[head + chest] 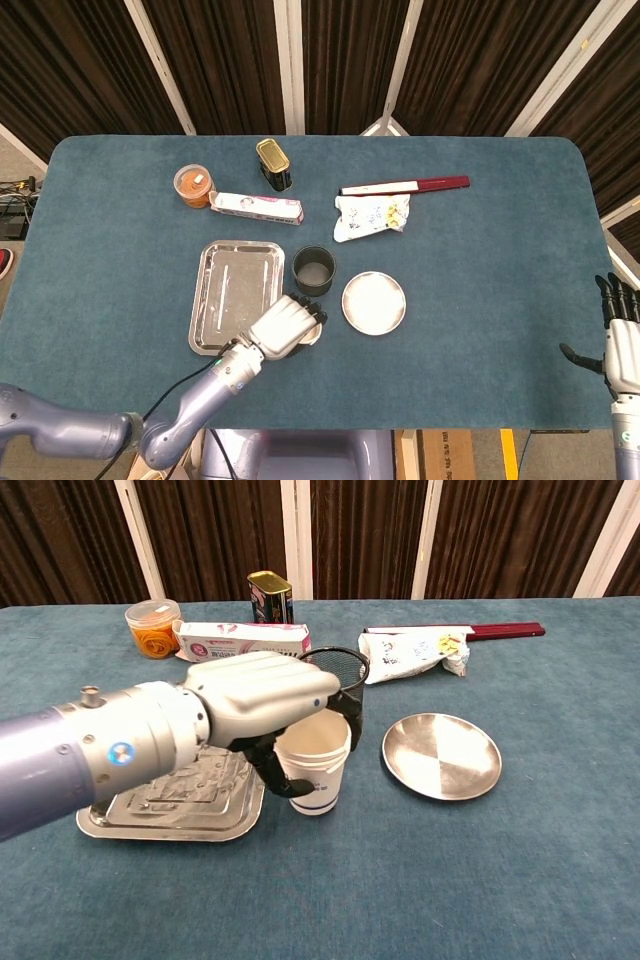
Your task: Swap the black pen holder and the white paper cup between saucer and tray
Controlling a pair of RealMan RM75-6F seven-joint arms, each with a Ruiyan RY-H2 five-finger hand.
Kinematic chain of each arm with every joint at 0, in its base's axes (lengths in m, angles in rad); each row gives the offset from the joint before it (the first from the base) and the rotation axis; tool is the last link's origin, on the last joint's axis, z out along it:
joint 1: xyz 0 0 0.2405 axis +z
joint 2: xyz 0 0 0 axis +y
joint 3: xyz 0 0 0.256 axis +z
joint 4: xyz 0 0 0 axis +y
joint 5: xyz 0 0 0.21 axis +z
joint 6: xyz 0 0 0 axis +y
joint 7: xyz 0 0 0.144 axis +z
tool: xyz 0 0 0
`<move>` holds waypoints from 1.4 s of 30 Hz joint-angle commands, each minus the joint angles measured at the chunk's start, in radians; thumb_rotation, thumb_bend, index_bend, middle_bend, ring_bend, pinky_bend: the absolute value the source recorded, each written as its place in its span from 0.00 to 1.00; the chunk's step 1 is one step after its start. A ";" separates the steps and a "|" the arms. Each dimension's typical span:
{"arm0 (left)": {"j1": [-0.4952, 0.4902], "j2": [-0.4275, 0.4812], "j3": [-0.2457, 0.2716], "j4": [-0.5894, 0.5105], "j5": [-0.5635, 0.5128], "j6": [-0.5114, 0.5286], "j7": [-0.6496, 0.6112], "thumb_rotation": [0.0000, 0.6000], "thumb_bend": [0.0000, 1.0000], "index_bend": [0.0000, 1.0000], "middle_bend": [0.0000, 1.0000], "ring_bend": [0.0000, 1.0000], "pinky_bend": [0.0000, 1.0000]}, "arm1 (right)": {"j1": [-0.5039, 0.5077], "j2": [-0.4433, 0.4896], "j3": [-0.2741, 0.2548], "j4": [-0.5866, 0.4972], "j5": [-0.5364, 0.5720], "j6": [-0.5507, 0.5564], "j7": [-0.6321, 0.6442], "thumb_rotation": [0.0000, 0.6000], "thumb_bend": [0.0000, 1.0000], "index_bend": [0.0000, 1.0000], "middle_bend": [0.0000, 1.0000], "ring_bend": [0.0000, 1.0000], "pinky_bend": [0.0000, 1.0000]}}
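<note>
My left hand grips the white paper cup at frame centre, between tray and saucer. My right hand idles, fingers spread. Squeezing harder could crush it, or clip the black pen holder behind.

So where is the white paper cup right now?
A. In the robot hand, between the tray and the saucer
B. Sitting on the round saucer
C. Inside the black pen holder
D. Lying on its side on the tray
A: the left robot hand grips the white paper cup upright in front of the black pen holder, while the tray and the saucer both sit bare.
</note>
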 commanded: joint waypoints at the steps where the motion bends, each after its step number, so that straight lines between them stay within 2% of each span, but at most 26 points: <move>1: -0.013 -0.028 -0.001 0.029 -0.001 0.012 0.020 1.00 0.43 0.37 0.31 0.31 0.40 | -0.003 0.001 0.002 0.002 -0.004 0.000 0.004 1.00 0.00 0.00 0.00 0.01 0.00; 5: -0.024 -0.051 -0.007 0.045 -0.027 0.009 0.043 1.00 0.32 0.35 0.25 0.26 0.38 | -0.007 0.003 0.004 0.000 -0.010 0.000 0.005 1.00 0.00 0.00 0.00 0.01 0.00; 11: -0.030 -0.048 -0.005 0.019 -0.073 0.010 0.076 1.00 0.10 0.26 0.10 0.08 0.33 | -0.012 0.004 0.010 -0.002 -0.015 0.004 0.006 1.00 0.00 0.00 0.00 0.01 0.00; 17: -0.045 -0.013 -0.014 -0.062 -0.147 0.016 0.133 1.00 0.08 0.26 0.07 0.06 0.31 | -0.015 0.003 0.014 -0.004 -0.015 0.001 0.000 1.00 0.00 0.00 0.00 0.01 0.00; 24: -0.051 0.020 -0.029 -0.151 -0.125 0.040 0.114 1.00 0.08 0.26 0.08 0.06 0.31 | -0.019 0.002 0.018 -0.007 -0.015 0.002 -0.008 1.00 0.00 0.00 0.00 0.01 0.00; 29: -0.053 0.029 -0.055 -0.171 -0.094 0.063 0.077 1.00 0.04 0.25 0.07 0.00 0.15 | -0.021 0.000 0.022 -0.008 -0.015 0.001 -0.010 1.00 0.00 0.00 0.00 0.01 0.00; 34: -0.054 0.045 -0.072 -0.205 -0.090 0.054 0.021 1.00 0.04 0.25 0.07 0.00 0.14 | -0.023 -0.001 0.026 -0.008 -0.009 -0.003 -0.017 1.00 0.00 0.00 0.00 0.01 0.00; 39: -0.063 0.027 -0.100 -0.151 -0.010 0.086 -0.017 1.00 0.01 0.25 0.04 0.00 0.06 | -0.023 -0.004 0.028 -0.007 -0.005 -0.009 -0.024 1.00 0.00 0.00 0.00 0.01 0.00; 42: -0.076 0.010 -0.124 -0.096 -0.016 0.089 -0.025 1.00 0.00 0.25 0.01 0.00 0.01 | -0.022 -0.007 0.031 -0.003 0.000 -0.013 -0.027 1.00 0.00 0.00 0.00 0.01 0.00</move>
